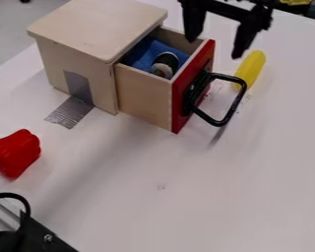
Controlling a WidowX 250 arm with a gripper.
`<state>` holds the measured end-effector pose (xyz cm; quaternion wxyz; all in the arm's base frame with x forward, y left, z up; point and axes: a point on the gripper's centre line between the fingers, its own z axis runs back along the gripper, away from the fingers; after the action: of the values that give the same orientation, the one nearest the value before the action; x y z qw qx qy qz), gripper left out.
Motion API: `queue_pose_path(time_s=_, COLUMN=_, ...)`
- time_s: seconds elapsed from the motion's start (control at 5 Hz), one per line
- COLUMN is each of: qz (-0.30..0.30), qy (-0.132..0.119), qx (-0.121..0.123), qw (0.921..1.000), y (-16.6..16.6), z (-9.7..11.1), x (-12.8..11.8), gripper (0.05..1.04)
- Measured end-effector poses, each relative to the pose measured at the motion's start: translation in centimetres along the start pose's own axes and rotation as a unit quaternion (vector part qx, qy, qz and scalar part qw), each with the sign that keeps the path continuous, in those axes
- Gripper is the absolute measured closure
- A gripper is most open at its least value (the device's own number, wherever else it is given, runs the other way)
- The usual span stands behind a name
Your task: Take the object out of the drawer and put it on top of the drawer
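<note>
Black-and-white object (pixel 165 64), small and rounded, lies inside the pulled-out drawer (pixel 143 96), against blue cloth (pixel 143 53) and near the red front panel (pixel 203 61). The drawer juts from a pale wooden cabinet (pixel 94 24), whose flat top is bare. A black loop handle (pixel 235 103) sticks out from the red panel.

The black gripper (pixel 215 47) hangs at the top of the camera view, around the upper edge of the drawer's front. It is released, its two fingers spread well apart, one on the cabinet side and the other toward a yellow rounded item (pixel 253 66) just beside the drawer on the white table (pixel 186 197).

Silver tape (pixel 71 109) runs from the cabinet's side onto the table. A red, lobed item (pixel 15 151) with a greenish stem lies at the left edge, well apart from the cabinet.
</note>
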<state>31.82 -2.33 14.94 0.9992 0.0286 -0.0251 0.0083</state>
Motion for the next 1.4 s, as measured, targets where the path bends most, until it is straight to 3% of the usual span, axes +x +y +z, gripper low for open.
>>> queue_pose_path(time_s=0.4, qz=0.031, qy=-0.032, qx=0.031, qw=0.9985, y=5.6, z=-0.1, x=1.1, gripper=0.085)
queue_pose_path(time_s=0.8, qz=0.04, qy=-0.005, qx=0.029, qw=0.9988, y=7.3, z=-4.5, x=1.8, gripper=0.085)
queue_pose_path(time_s=1.4, qz=0.035, qy=0.021, qx=0.034, qw=0.9986, y=7.9, z=-8.5, x=2.3, gripper=0.085)
